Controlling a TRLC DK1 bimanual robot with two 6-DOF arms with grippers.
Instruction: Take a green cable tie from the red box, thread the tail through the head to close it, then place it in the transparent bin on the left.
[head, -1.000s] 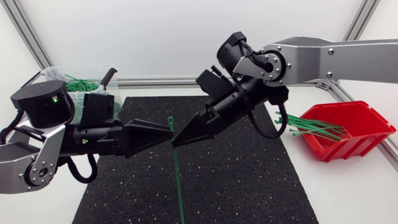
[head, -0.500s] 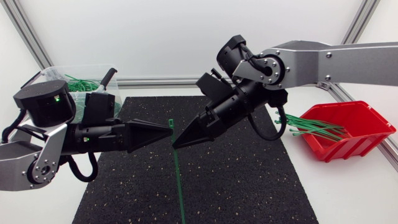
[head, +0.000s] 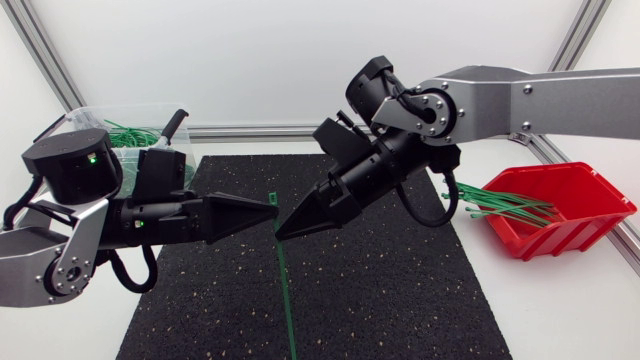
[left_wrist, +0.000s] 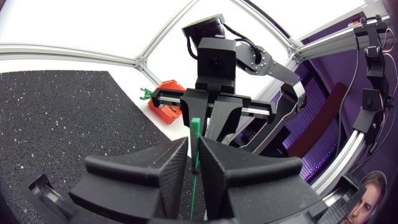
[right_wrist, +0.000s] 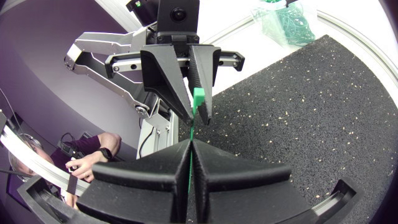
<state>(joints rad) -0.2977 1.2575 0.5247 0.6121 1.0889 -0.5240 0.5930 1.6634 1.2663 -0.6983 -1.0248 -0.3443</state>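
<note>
Nearest the front edge of the counter (head: 560, 320), the tail of the green cable tie (head: 286, 300) shows as a thin straight strip over the black mat (head: 400, 300), running back toward the mat's middle. Whether its tip touches the mat cannot be told. Farther back, above mid-mat, the two end effectors meet almost tip to tip on the upper part of the tie. The right end effector (head: 281, 231) comes down at a slant from the right arm. Its two wedge fingers are pressed together with the tie pinched in the seam between them, a little way below the tie's head. In the right wrist view the green strip rises straight out of that seam. The left end effector (head: 271, 209) reaches in nearly level from the left and is clamped on the tie just above the right one. Its fingertips sit on either side of the strip, close under the square head, which pokes out past them. Beyond the mat's right edge, the red box (head: 590, 215) sits on the white counter, tilted with its open front toward the mat. A bundle of spare green ties (head: 495, 205) sticks out of it. Farthest away, at the back left corner behind the left arm, stands the transparent bin (head: 90, 118) with a tangle of closed green ties (head: 130, 133) inside.
</note>
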